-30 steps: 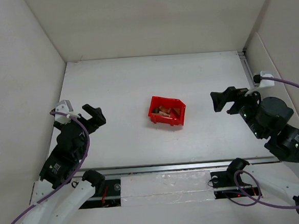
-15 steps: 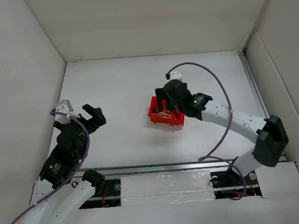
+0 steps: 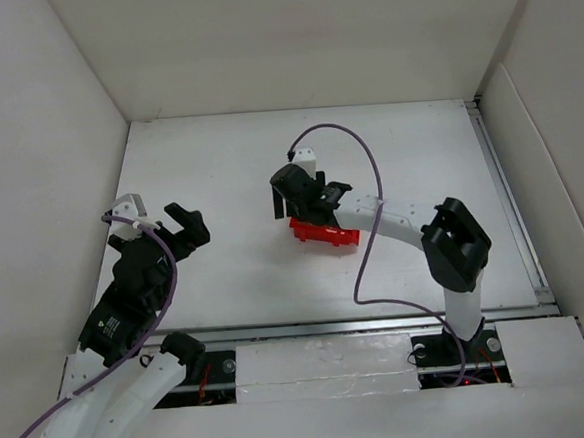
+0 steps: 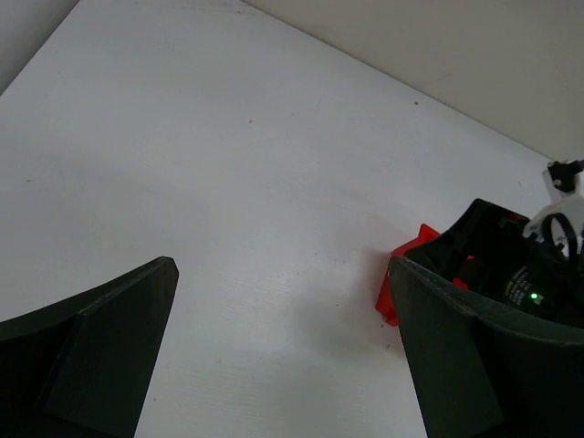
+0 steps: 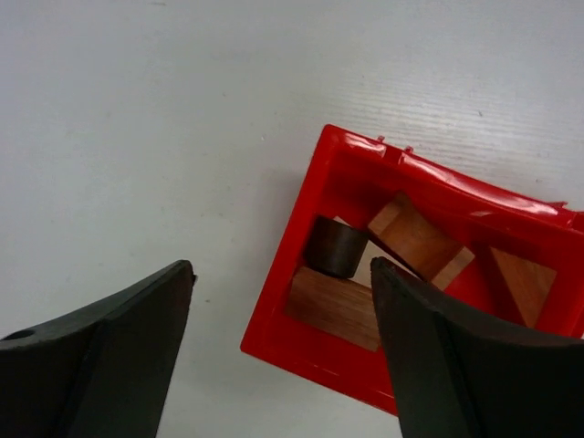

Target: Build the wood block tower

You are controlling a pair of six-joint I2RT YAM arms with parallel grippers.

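Several wood blocks lie loose inside a red bin [image 5: 274, 339] at mid-table. The right wrist view shows a brown rectangular block [image 5: 333, 308], a dark cylinder [image 5: 334, 248], a square tan block [image 5: 415, 239] and a triangular piece [image 5: 522, 283]. No stacked tower shows. My right gripper [image 5: 283, 269] hovers open over the bin's left wall, one finger outside it and one above the blocks. From above, the right gripper [image 3: 290, 197] covers most of the bin [image 3: 325, 234]. My left gripper [image 3: 158, 218] stands open at the left, holding nothing.
White walls enclose the table on three sides. In the left wrist view, the left gripper [image 4: 281, 266] faces bare tabletop, with the bin's corner [image 4: 392, 297] and the right arm's black wrist [image 4: 511, 265] at the right. A purple cable [image 3: 358, 164] arcs above the right arm.
My right arm swung from the right side across to the red bin and now hangs over its left edge. The left arm has barely moved.
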